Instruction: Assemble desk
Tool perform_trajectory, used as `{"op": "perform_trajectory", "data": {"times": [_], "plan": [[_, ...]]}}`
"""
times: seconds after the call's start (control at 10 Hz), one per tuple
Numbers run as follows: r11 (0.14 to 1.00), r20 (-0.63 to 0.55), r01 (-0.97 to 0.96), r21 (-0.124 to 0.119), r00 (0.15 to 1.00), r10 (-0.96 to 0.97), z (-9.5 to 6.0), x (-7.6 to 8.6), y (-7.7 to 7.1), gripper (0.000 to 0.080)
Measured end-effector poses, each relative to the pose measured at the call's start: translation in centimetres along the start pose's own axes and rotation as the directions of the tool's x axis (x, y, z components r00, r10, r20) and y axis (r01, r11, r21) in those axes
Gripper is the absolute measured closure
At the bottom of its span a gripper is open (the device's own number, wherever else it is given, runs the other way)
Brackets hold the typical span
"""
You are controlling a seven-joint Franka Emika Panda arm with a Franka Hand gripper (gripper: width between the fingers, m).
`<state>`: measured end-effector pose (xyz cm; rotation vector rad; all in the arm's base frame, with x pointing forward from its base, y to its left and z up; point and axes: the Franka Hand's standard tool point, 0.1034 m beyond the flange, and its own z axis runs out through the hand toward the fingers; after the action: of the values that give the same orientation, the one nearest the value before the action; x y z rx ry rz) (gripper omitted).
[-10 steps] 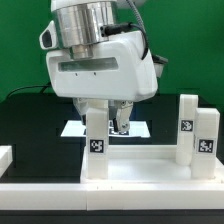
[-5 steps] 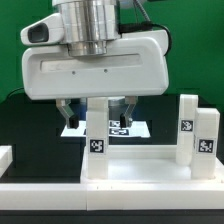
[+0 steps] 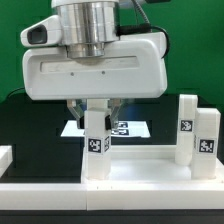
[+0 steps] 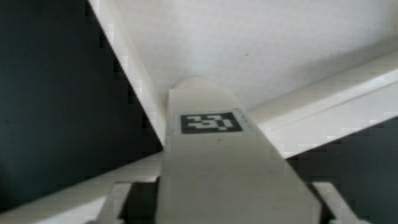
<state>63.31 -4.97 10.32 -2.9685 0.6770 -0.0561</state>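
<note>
The white tabletop panel (image 3: 140, 168) lies along the front of the exterior view. One short square leg (image 3: 96, 145) with a tag stands upright on its left part. My gripper (image 3: 95, 112) comes down from above and is shut on the top of this leg, one finger on each side. In the wrist view the leg (image 4: 217, 150) runs up between my fingers (image 4: 135, 196), its tag facing the camera, and the panel (image 4: 267, 50) lies beyond. Two more tagged legs (image 3: 187, 128) (image 3: 206, 142) stand at the panel's right end.
The marker board (image 3: 132, 128) lies on the black table behind the gripper. A low white rail piece (image 3: 5, 156) shows at the exterior view's left edge. A green wall is at the back.
The hand has kept its height over the left leg and turned broadside. In the last half second the fingers have drawn in from wide apart onto the leg's sides.
</note>
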Motion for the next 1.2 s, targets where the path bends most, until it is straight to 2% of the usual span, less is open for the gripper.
{"op": "perform_trajectory", "data": {"times": [0.2,0.3,0.4,0.5,0.6,0.7,0.8,1.1,1.2], "plan": [[0.988,0.0,-0.157,0.001,0.988,0.157,0.0,0.0,0.01,0.0506],[0.947,0.0,-0.321,-0.001,0.947,0.321,0.0,-0.04,-0.07,0.0506],[0.867,0.002,-0.498,0.001,0.867,0.498,-0.04,-0.06,-0.13,0.0506],[0.756,0.021,-0.655,0.01,0.756,0.655,-0.06,-0.11,-0.18,0.0506],[0.644,0.049,-0.765,0.008,0.644,0.763,-0.34,-0.06,-0.37,0.0506],[0.507,0.071,-0.862,0.021,0.507,0.859,-0.33,0.06,-0.38,0.0506],[0.403,0.078,-0.915,0.025,0.404,0.911,-0.13,-0.04,-0.25,0.0506],[0.282,0.077,-0.959,0.019,0.283,0.956,-0.16,0.08,-0.11,0.0506],[0.277,0.074,-0.961,0.018,0.278,0.958,-0.16,0.07,-0.11,0.0506]]}}
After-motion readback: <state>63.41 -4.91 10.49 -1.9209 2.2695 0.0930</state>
